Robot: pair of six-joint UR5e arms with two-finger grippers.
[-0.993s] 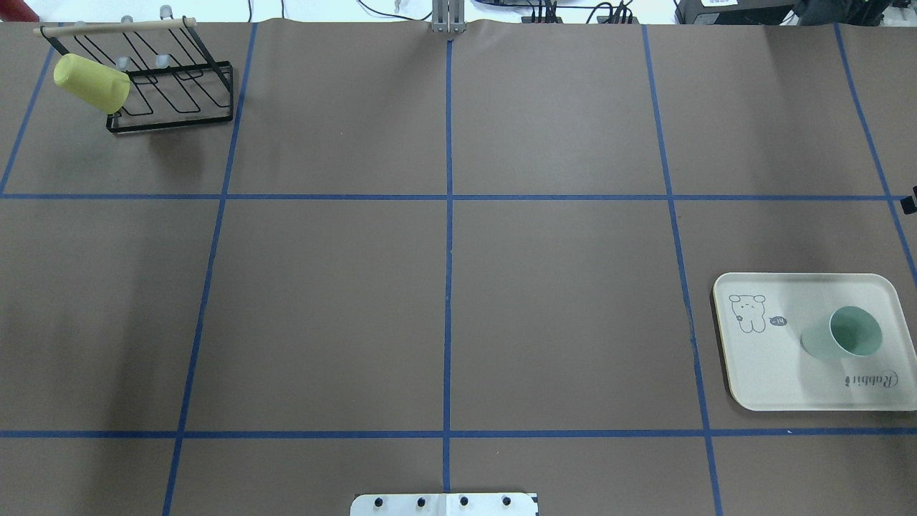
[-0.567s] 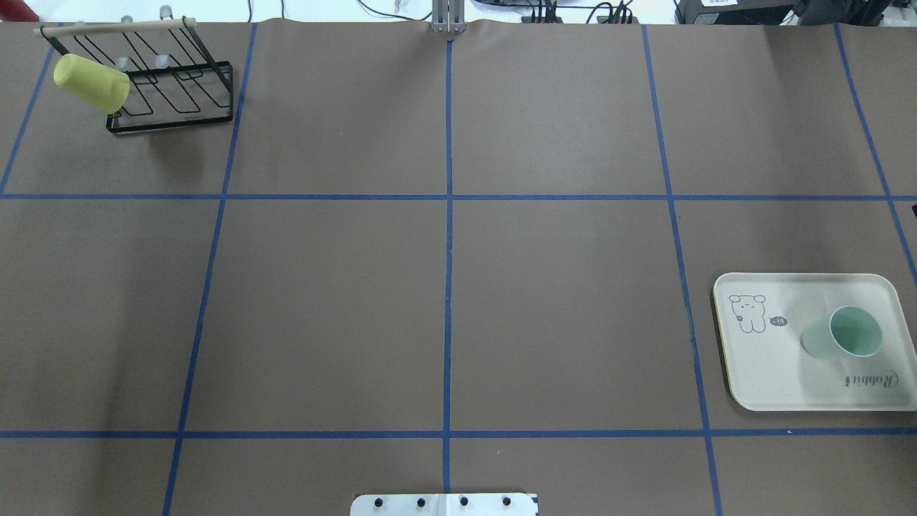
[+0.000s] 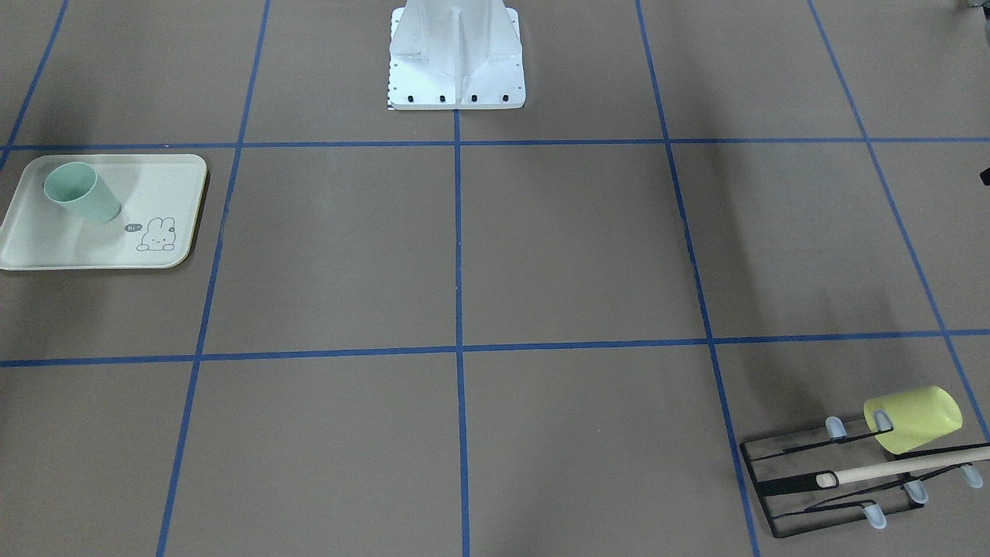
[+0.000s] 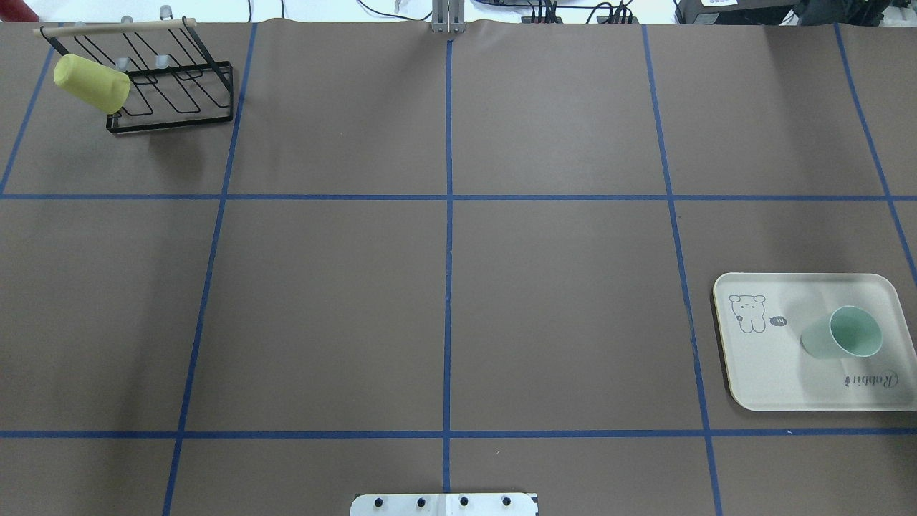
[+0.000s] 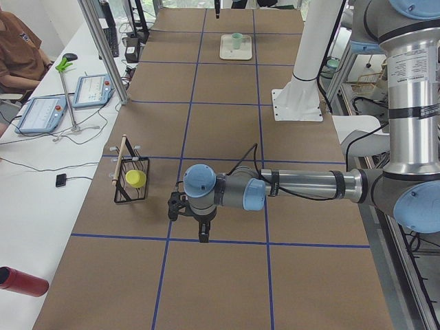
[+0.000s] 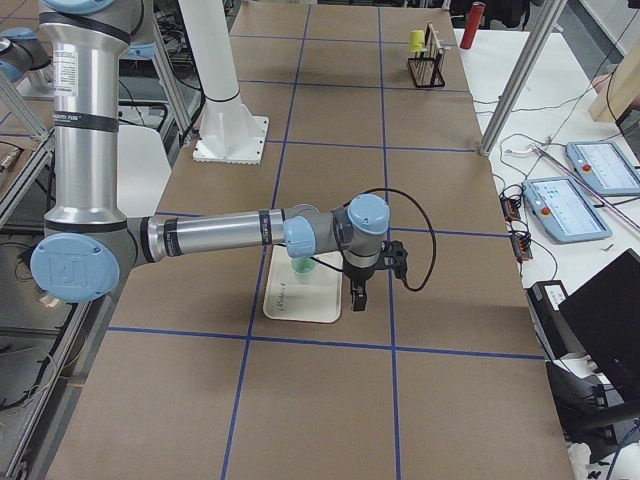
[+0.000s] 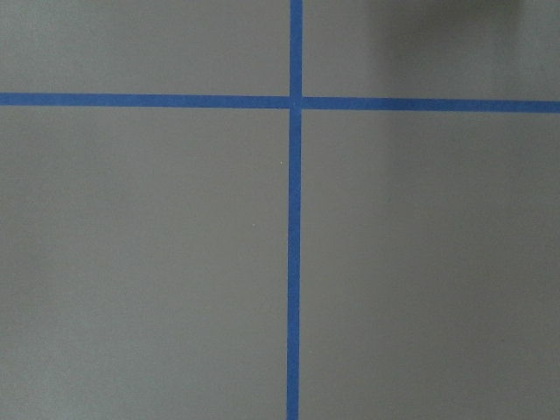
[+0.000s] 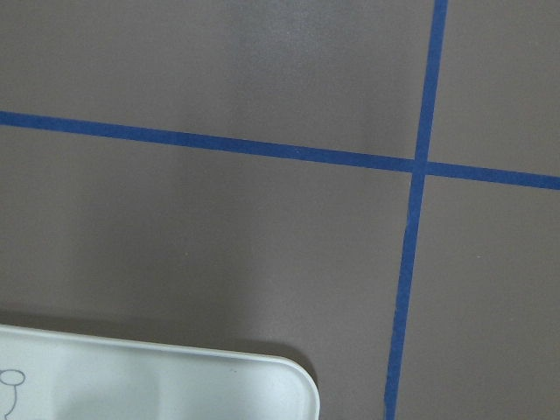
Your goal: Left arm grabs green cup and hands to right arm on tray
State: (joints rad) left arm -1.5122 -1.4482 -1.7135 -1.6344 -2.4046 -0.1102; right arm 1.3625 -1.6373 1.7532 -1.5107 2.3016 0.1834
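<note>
On the cream rectangular tray the pale mint-green plastic tumbler is standing, seemingly delivered; left arm's fingers and right arm's fingers are hanging clear, opening indiscernible.

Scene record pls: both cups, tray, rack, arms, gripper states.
green cup: upright on the tray, no gripper on it
tray: robot's right side of the table
yellow-green cup: tilted on a peg of the black wire rack
black wire rack: far corner, robot's left side
left arm: stretched over table; left gripper points down, apart from rack
right arm: stretched out; right gripper points down beside tray
gripper state: cannot tell for either, side views only
</note>
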